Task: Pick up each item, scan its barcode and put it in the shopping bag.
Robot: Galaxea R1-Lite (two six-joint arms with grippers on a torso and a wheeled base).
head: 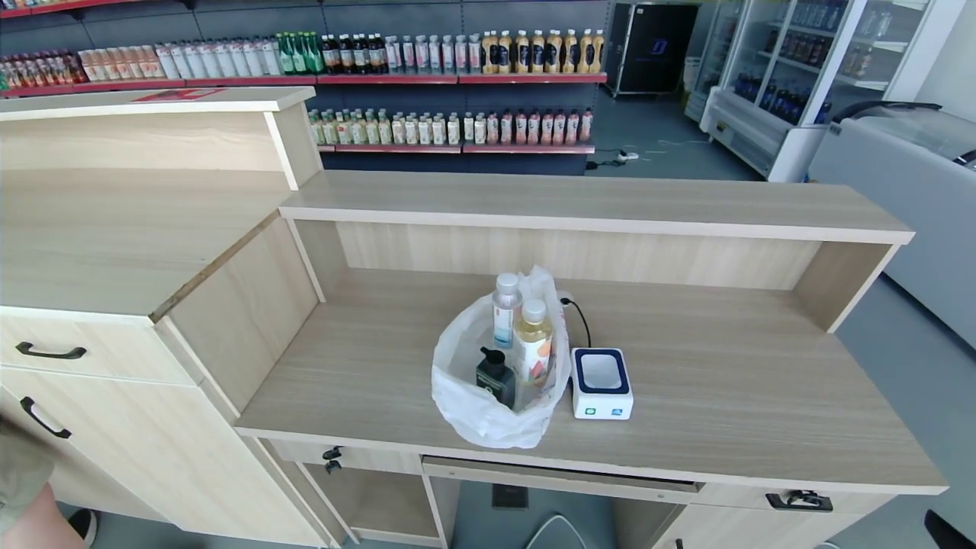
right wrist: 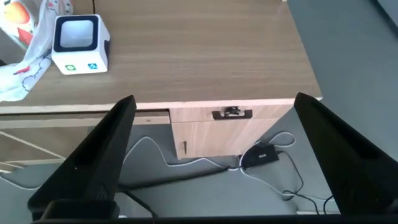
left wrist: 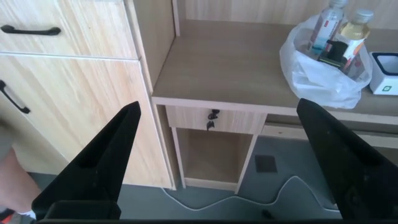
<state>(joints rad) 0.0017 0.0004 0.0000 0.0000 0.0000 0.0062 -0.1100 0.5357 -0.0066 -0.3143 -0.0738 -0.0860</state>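
A white plastic shopping bag (head: 488, 396) stands on the wooden counter (head: 724, 381). Inside it are a clear bottle with a white cap (head: 506, 311), a yellow drink bottle (head: 532, 343) and a small dark pump bottle (head: 496, 375). A white barcode scanner (head: 601, 383) with a cable sits just right of the bag. My left gripper (left wrist: 217, 155) hangs open below the counter's front edge, left of the bag (left wrist: 320, 62). My right gripper (right wrist: 211, 155) is open too, low in front of the counter, right of the scanner (right wrist: 78, 43).
A raised ledge (head: 595, 202) backs the counter, and a taller cabinet with drawers (head: 99, 343) stands at the left. Drawer handles (head: 798, 500) and keys (head: 332, 457) sit under the counter edge. Cables (right wrist: 261, 155) lie on the floor. Drink shelves (head: 457, 76) line the back.
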